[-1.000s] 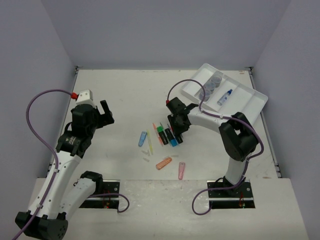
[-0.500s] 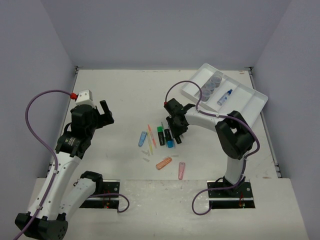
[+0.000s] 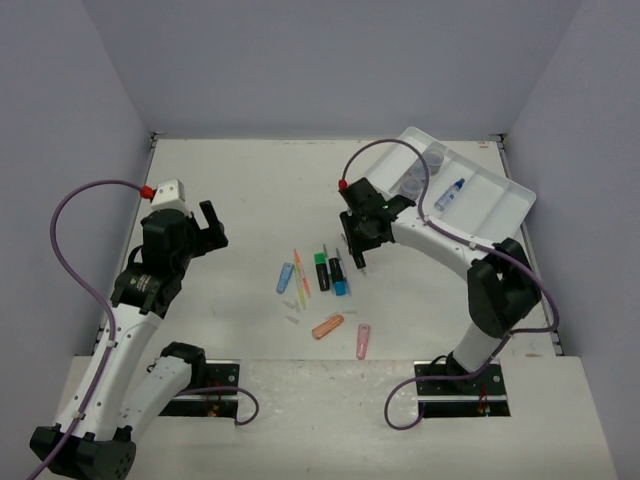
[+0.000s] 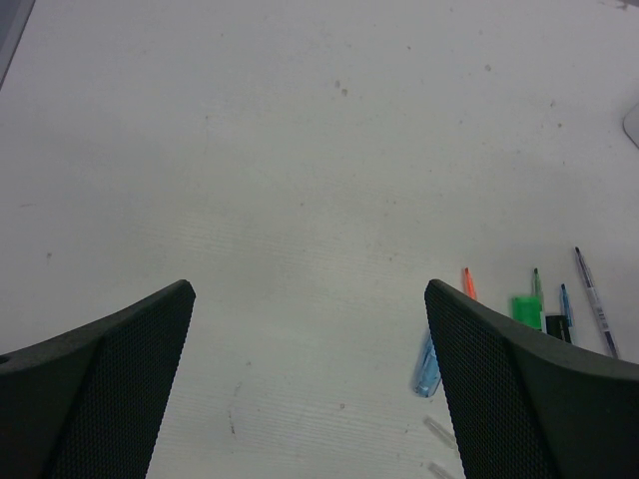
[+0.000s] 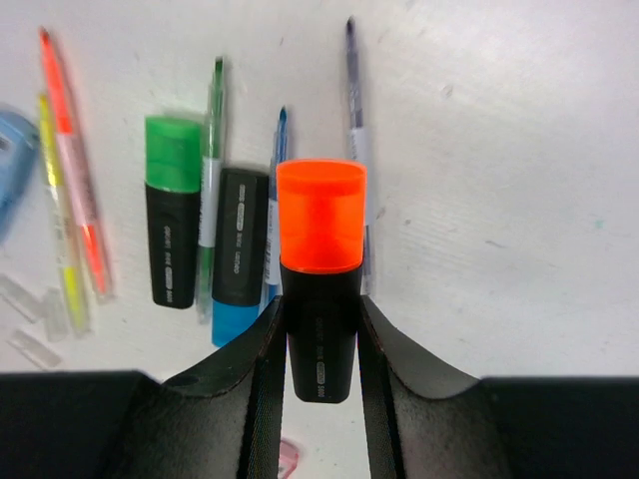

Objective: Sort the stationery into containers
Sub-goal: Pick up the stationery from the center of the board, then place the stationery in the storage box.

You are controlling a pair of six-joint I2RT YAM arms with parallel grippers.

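The orange-capped highlighter (image 5: 319, 215) is clamped in the right gripper (image 5: 321, 329), over the desk's (image 3: 250, 190) middle. The left gripper (image 4: 310, 299) is spread wide.

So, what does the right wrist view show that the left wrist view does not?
Only the right wrist view: the right gripper shut on the orange-capped highlighter. Only the left wrist view: the left gripper, open and empty. Both: the green-capped highlighter lying beside thin pens on the table.
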